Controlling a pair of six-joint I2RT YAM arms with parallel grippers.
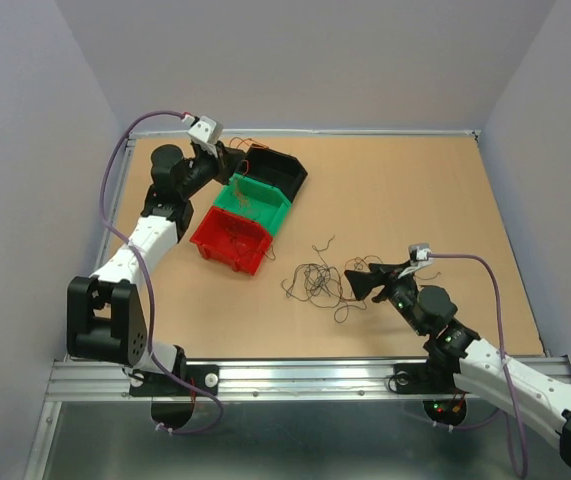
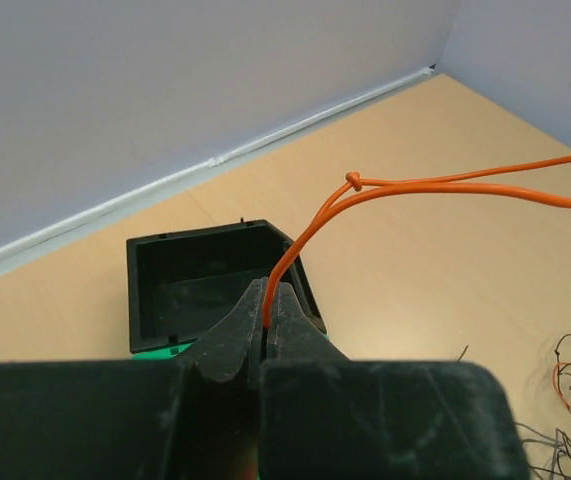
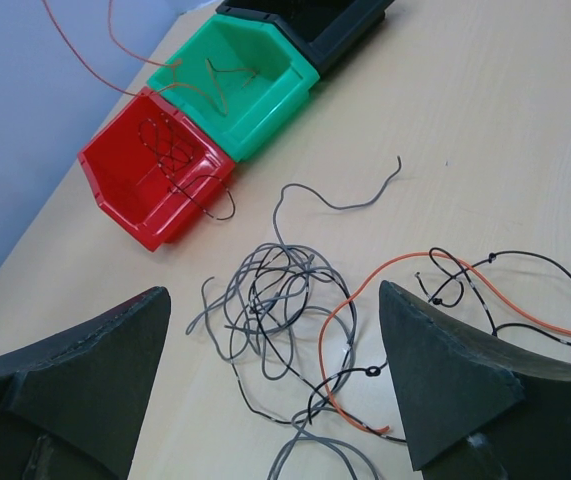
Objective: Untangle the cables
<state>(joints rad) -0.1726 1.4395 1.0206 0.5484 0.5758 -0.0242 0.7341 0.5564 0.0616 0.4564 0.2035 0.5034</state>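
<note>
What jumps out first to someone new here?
Left gripper, shut on an orange wire by the black bin at far left. Then the loose tangle of grey, black and orange cables mid-table, in front of the open right gripper, with the red bin and green bin beside the black one.

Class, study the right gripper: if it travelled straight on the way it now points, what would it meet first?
The right gripper would probably pass over the cable tangle first, lying on the table ahead of its open jaws; the red bin sits farther along. Depth is uncertain.
</note>
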